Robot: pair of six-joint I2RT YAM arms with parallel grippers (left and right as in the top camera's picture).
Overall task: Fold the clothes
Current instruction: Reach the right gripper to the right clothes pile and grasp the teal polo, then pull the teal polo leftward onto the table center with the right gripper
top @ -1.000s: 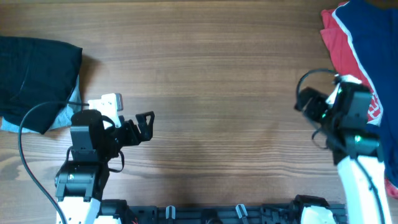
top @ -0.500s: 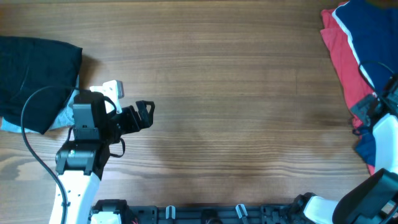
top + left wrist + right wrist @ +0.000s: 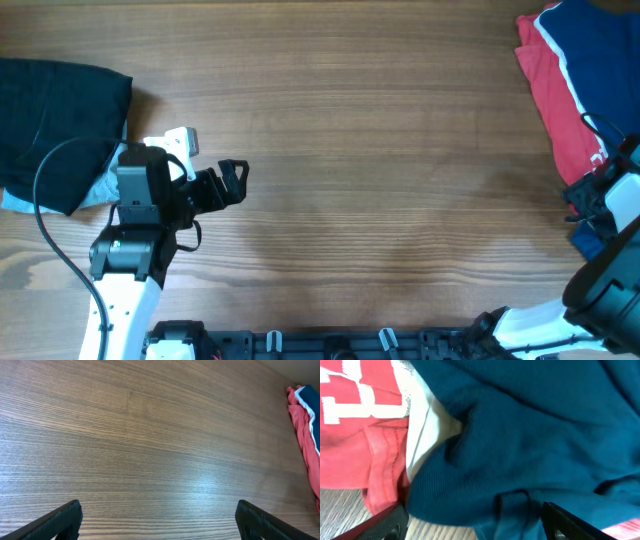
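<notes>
Blue polo shirt (image 3: 598, 60) is bunched at the far right edge of the surface (image 3: 380, 150), lying on the red-and-white top (image 3: 553, 105). Its long run goes roughly far-to-near along that edge, and it is not spread out yet. Right fingers (image 3: 565, 521) are directly above it, spread wide and straddling a rumpled blue fold (image 3: 520, 440). Nothing looks clamped, and contact with the cloth is unclear. Left fingers (image 3: 236, 186) are fully apart and empty, hovering over bare wood well across the surface from the shirt and pointing toward it. The black garment (image 3: 55, 115) with the pale-blue one (image 3: 108, 188) sits behind the left arm, not part of the task. The right arm is clearly the nearer one, so the likely next step is to pinch that fold and drag the shirt toward the open middle.
</notes>
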